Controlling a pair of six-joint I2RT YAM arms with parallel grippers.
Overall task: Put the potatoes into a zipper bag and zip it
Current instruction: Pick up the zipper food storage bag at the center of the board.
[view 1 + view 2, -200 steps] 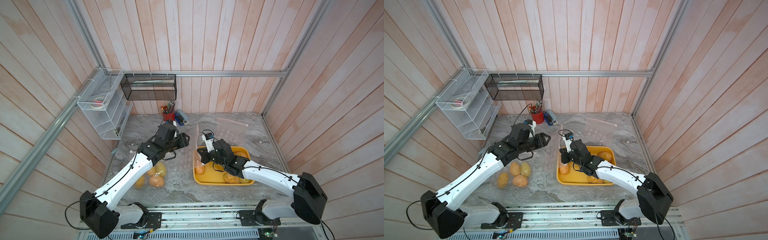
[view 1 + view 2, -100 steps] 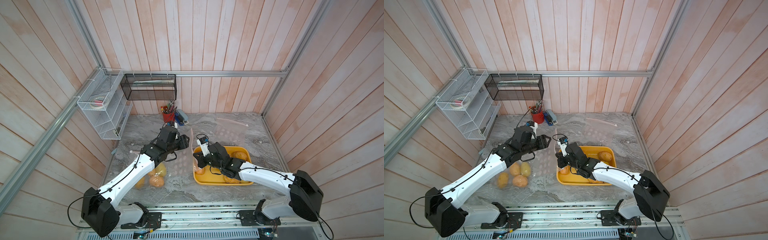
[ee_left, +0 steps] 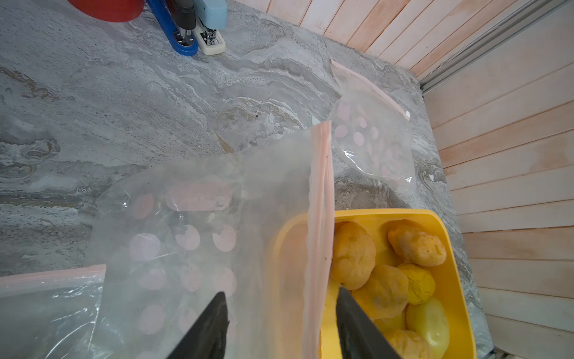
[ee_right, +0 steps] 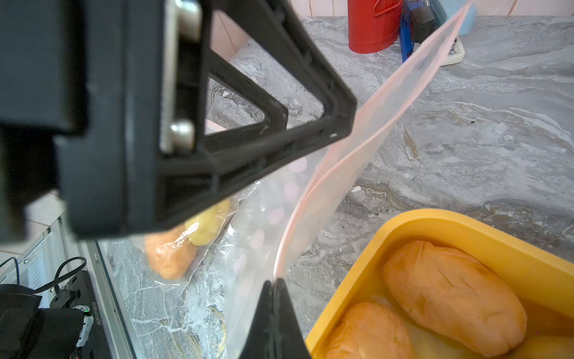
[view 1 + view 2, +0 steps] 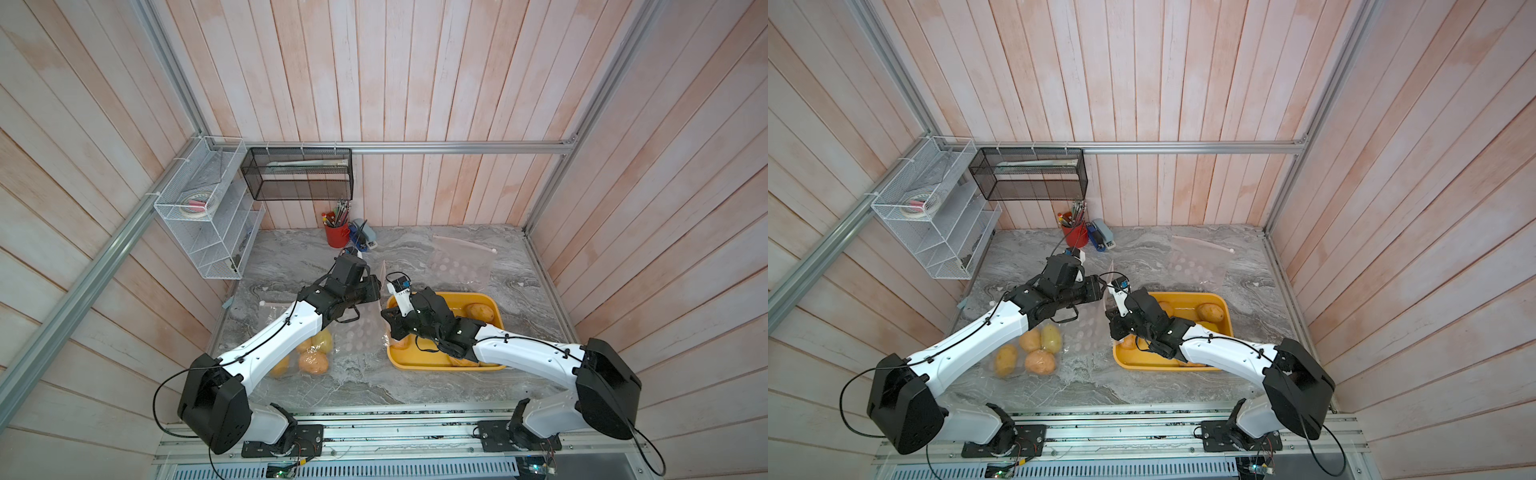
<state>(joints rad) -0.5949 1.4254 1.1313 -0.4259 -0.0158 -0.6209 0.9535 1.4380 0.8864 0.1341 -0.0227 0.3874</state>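
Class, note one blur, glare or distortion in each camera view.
Left wrist view: the zipper bag near the lens is hazy, with glints; right wrist view: the left claw looms dark and soft; both top views: wall planks fan outward.

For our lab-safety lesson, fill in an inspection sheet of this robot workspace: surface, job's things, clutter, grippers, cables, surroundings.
Surface: grey marbled table.
Job's things: potatoes in a yellow tray; four bagged potatoes at the left; bag held up beside the tray; spare bag flat behind the tray.
Clutter: red pen cup and staplers at the back.
Grippers: right gripper shut on the bag's zip edge; left gripper open, jaws either side of that edge.
Cables: black cables loop at the arm bases.
Surroundings: wooden walls; white rack and black basket hang at the back left.
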